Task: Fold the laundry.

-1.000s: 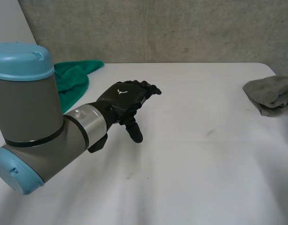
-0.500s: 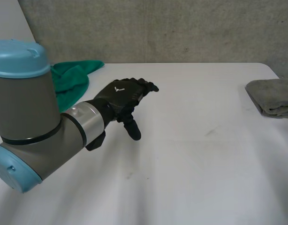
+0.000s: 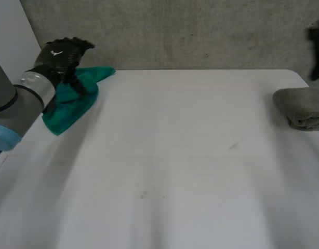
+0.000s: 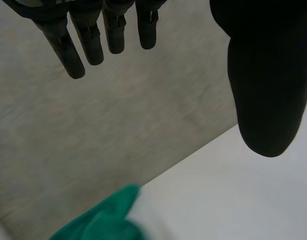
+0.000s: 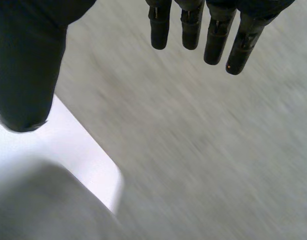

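A grey concrete wall [image 3: 201, 31] backs my white table [image 3: 164, 166]. At ten o'clock my left hand [image 3: 63, 54] hovers over a rumpled green cloth [image 3: 71, 101], fingers [image 4: 73, 50] straight and spread from the thumb, holding nothing. At three o'clock a folded grey cloth [image 3: 302, 106] lies at the table's edge. My right hand [image 3: 318, 44] hangs near it at two o'clock, fingers [image 5: 193, 25] straight, thumb apart, empty.

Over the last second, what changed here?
The left hand swung from the middle of the table back to the far left, above the green cloth. It is open and holds nothing. The right hand has appeared beyond the grey cloth, also open. Both cloths lie where they were.
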{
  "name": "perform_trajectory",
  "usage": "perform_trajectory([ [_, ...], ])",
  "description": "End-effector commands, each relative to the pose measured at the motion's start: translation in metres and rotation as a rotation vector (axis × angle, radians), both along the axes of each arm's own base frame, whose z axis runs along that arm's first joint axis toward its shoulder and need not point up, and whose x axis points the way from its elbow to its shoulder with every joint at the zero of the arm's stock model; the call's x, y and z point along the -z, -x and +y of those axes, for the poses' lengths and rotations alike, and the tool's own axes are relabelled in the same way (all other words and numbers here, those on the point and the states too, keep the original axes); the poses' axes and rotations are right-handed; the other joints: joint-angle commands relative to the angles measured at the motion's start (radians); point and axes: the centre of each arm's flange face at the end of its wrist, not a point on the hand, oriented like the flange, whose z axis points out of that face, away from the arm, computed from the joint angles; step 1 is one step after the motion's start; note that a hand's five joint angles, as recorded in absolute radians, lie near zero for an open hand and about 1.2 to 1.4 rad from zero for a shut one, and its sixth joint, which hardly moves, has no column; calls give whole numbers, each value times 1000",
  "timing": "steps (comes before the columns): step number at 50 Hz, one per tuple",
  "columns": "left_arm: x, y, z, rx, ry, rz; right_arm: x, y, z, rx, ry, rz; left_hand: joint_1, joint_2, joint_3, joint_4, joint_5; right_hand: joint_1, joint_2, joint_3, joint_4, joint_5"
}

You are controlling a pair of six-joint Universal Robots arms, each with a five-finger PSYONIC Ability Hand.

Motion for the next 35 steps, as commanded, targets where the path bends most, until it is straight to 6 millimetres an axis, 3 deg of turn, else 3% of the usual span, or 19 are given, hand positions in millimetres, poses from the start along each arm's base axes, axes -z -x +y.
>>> perform_trajectory([
  [1,51,-41,-59,-108,-29,-135,41,-99,87,-360,-139,13,-27,-30,-37,-30,-46,-28,-44,-39,-61,-66],
  [4,78,-57,-83,-142,-31,-214,59,-121,115,-436,-199,30,-27,-30,-37,-30,-46,-28,-44,-39,-61,-66],
  [8,107,-70,-103,-156,-23,-306,77,-134,139,-490,-256,49,-27,-30,-37,-30,-46,-28,-44,-39,-61,-66],
  [14,137,-79,-119,-101,-28,-333,90,-135,150,-504,-303,61,-3,-6,-13,-6,-22,-28,-44,-39,-61,-66],
  [21,149,-86,-128,-97,-42,-331,101,-128,152,-487,-345,64,167,165,157,164,149,-28,-44,-39,-61,-66],
  [29,155,-82,-119,-24,-111,-320,111,-124,159,-484,-378,69,542,540,533,540,524,-28,-44,-39,-61,-66],
  [35,152,-83,-112,-14,-171,-318,114,-122,164,-487,-376,70,590,588,580,588,572,-28,-44,-39,-61,-66],
])
